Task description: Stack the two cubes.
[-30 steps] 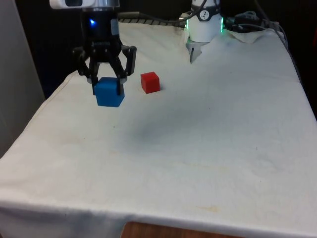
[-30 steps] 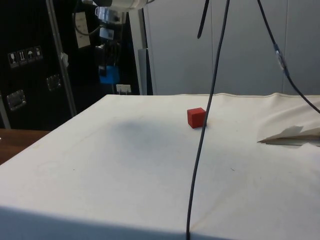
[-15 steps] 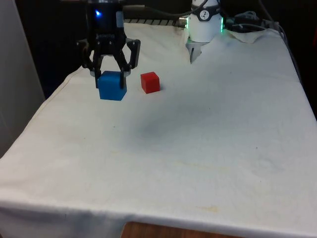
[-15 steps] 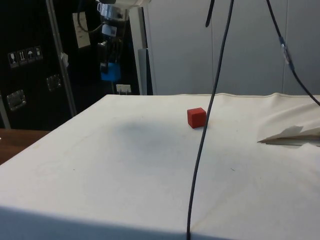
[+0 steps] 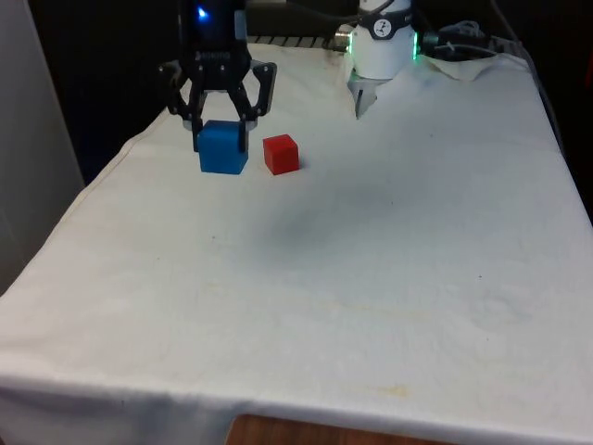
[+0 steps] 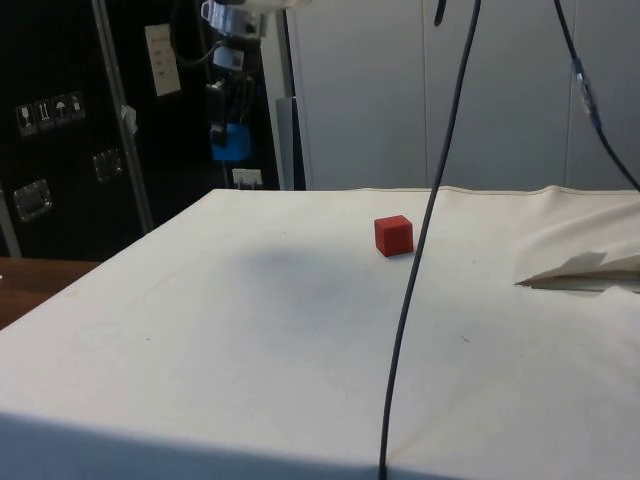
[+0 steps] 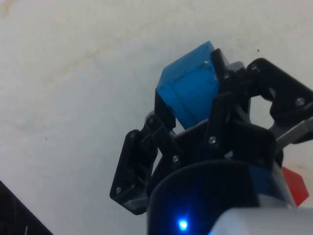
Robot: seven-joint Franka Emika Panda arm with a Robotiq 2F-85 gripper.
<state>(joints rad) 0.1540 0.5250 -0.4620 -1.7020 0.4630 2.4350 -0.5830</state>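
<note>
My claw is clamped on the blue cube, which I hold in the air above the white cloth. The red cube sits on the cloth at about three o'clock from the blue one in the front view. They look just beside each other there, though I cannot tell the real gap.

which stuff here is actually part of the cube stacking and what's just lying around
Part of the job:
- blue cube, held in the air by the pincer
- red cube, on the white cloth

Just there:
- black cable hanging in front in the side view
- cables at the table's far end
</note>
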